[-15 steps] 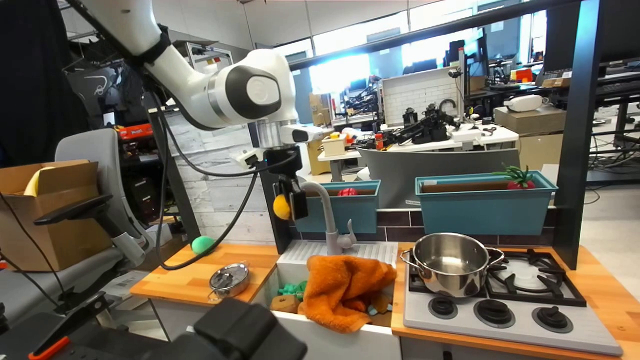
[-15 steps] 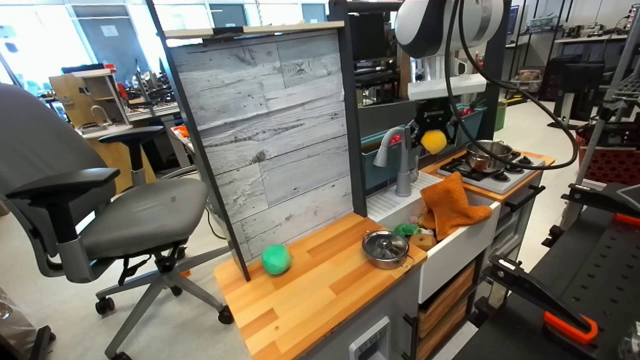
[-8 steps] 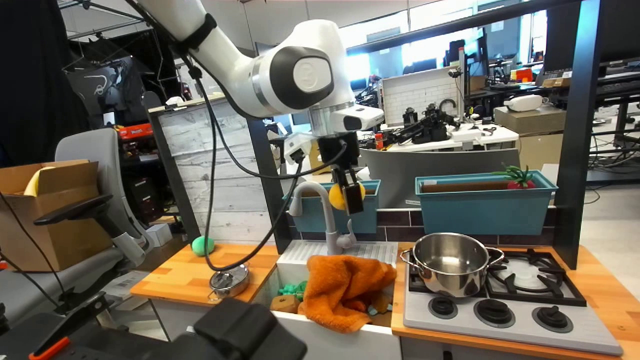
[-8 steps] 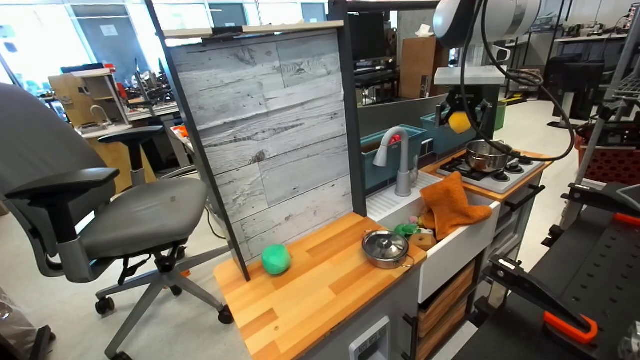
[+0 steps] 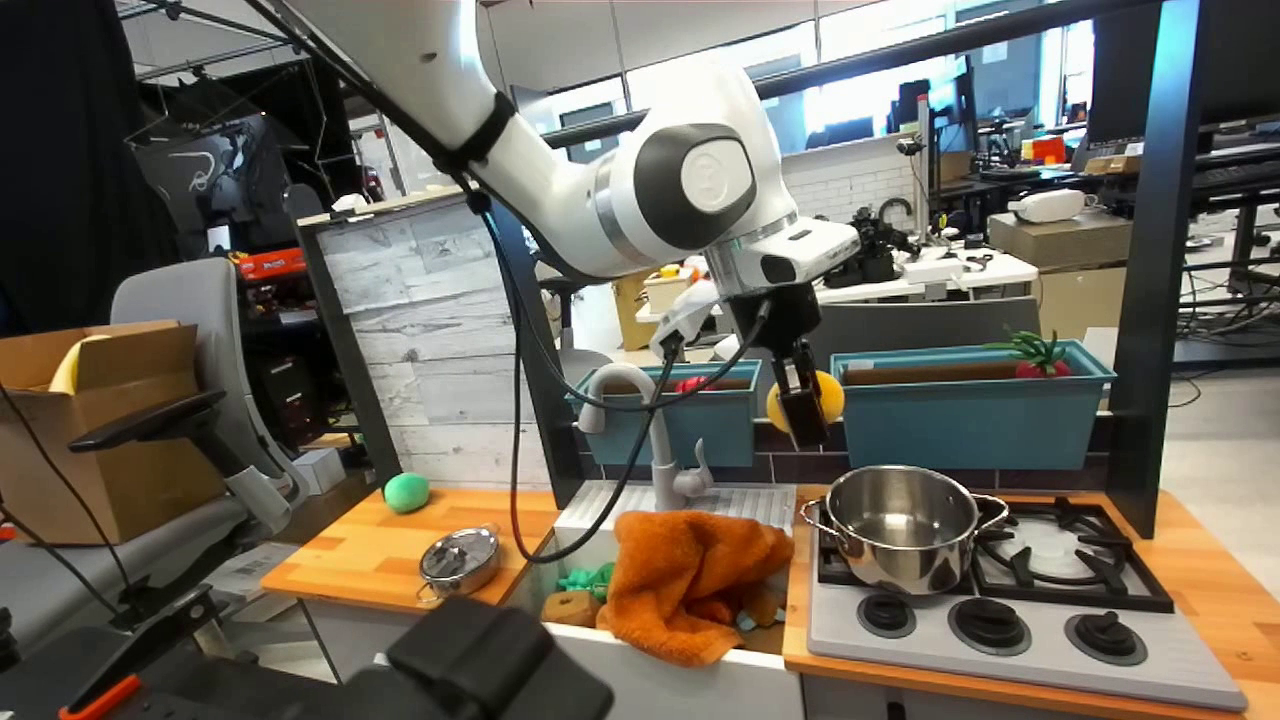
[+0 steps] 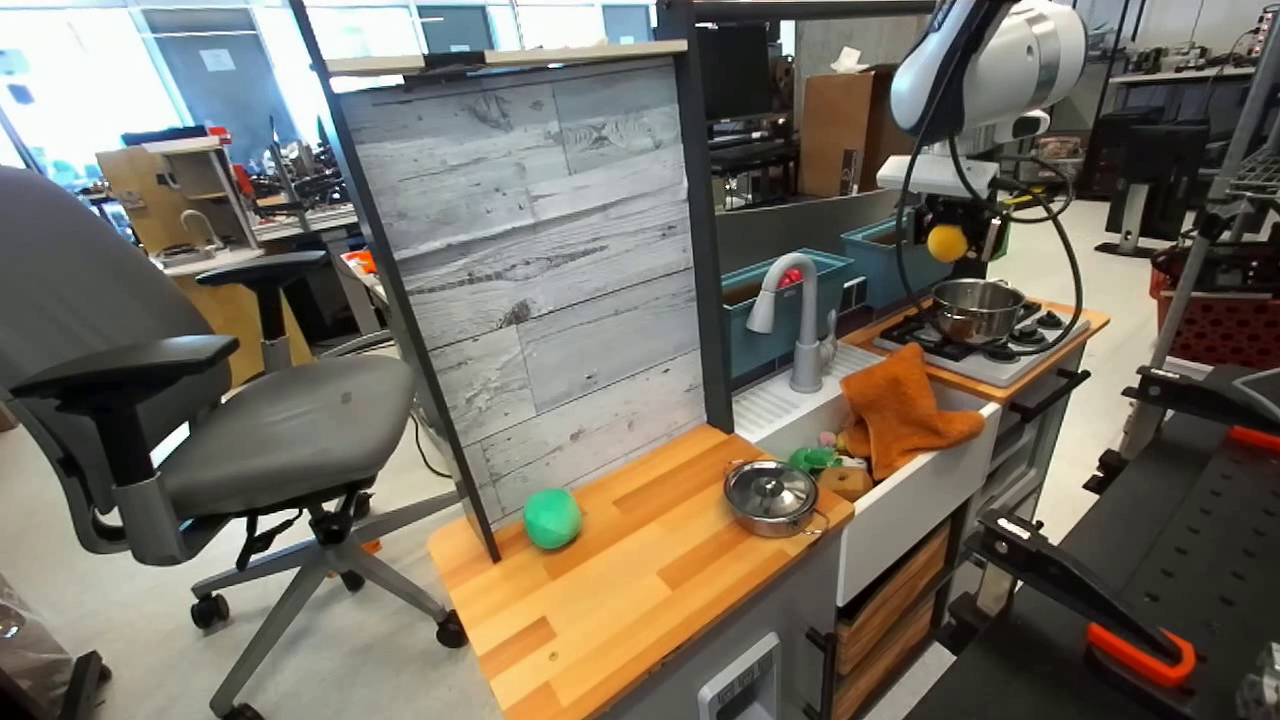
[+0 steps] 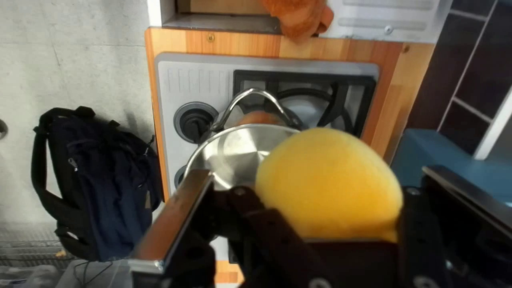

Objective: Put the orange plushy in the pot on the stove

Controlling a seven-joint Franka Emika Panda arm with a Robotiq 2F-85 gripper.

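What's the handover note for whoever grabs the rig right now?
Pincer: shut, holding the yellow-orange ball.
Ball: in the air, higher than the pot and off toward the sink in both exterior views.
Pot: lidless, on the stove.
Done: ball picked up.
Left: ball not yet in pot; probably centre it over the pot, lower, let go.

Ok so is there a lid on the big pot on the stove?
No, in an exterior view the pot on the stove stands open at the top, its shiny inside showing.
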